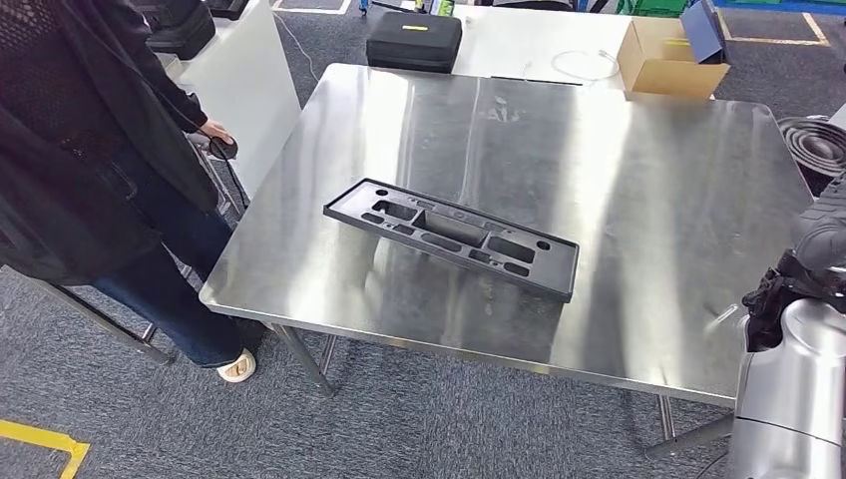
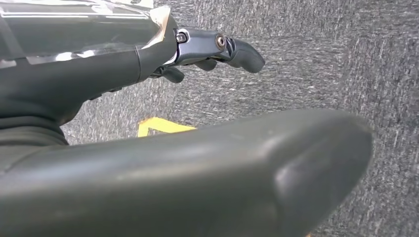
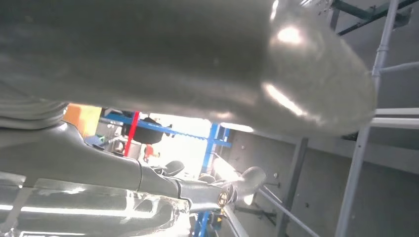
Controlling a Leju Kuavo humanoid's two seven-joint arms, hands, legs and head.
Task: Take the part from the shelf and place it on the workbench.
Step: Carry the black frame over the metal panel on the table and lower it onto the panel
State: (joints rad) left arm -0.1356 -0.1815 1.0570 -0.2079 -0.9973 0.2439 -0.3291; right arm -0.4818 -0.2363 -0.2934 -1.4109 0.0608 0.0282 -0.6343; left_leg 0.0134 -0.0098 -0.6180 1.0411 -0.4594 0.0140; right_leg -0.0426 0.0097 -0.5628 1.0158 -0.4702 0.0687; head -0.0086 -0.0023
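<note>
1. Lying flat near the middle of the steel worktop [image 1: 619,190], the black part [image 1: 451,237] sits slightly askew to the front edge, one long side raised on a shallow rim, with nothing touching it.
2. The left hand [image 2: 207,54] hangs over grey carpet [image 2: 316,69] with its fingers apart and nothing in them.
3. The right hand [image 3: 217,190] is likewise released, fingers loosely spread and holding nothing, with grey frame tubes [image 3: 356,163] behind it.
4. A silver arm [image 1: 793,384] stands at the worktop's right front corner.
5. A person in dark clothes [image 1: 90,150] stands at the worktop's left side.
6. Beyond the far edge lie a black case [image 1: 414,40] and an open cardboard box [image 1: 663,60].
</note>
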